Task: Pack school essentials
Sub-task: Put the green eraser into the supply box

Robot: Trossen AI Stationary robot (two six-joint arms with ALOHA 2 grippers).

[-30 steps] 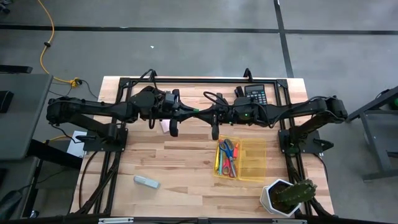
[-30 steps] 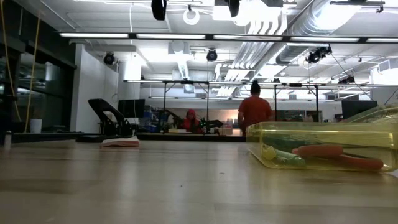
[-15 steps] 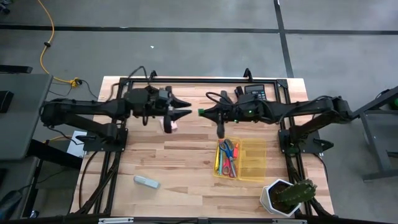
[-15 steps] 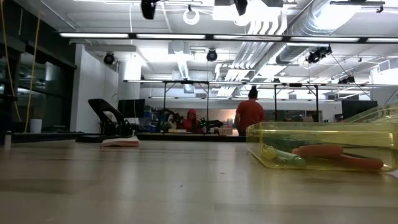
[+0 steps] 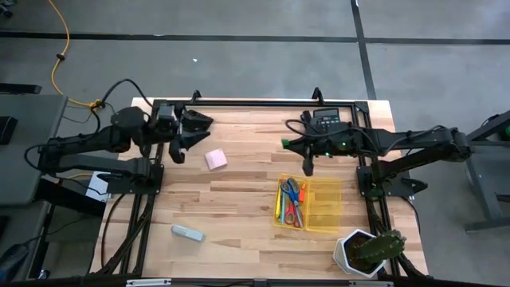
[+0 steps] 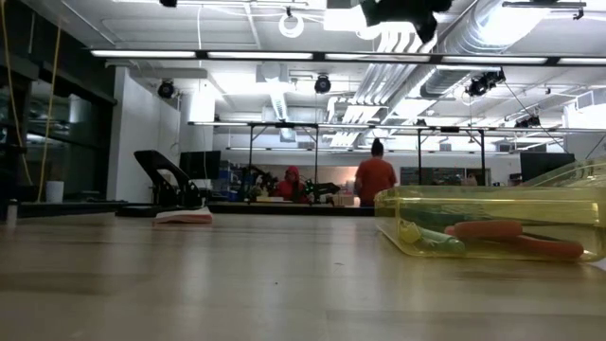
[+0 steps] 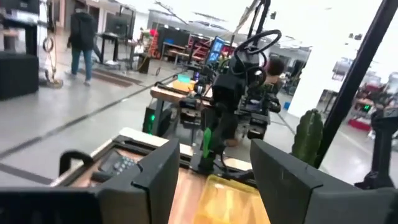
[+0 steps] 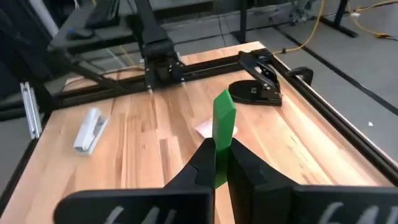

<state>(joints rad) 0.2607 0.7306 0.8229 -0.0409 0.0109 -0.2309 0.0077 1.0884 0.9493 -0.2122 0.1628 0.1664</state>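
The right gripper (image 8: 219,163) grasps the small green eraser (image 8: 223,127) between clenched jaws; it seems light and stiff. The left gripper (image 5: 188,132) waits released near the pink sticky-note pad (image 5: 215,159).

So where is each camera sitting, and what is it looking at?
High view: above the table, looking straight down; both arms show, the left gripper and the right gripper.
Low view: at tabletop height, looking across to the room; the yellow tray sits close.
Left wrist view: on the left arm, looking past its open fingers at the right arm.
Right wrist view: on the right arm, looking at the green eraser it grips.
Shared: the high and right wrist views both show the pink sticky-note pad.
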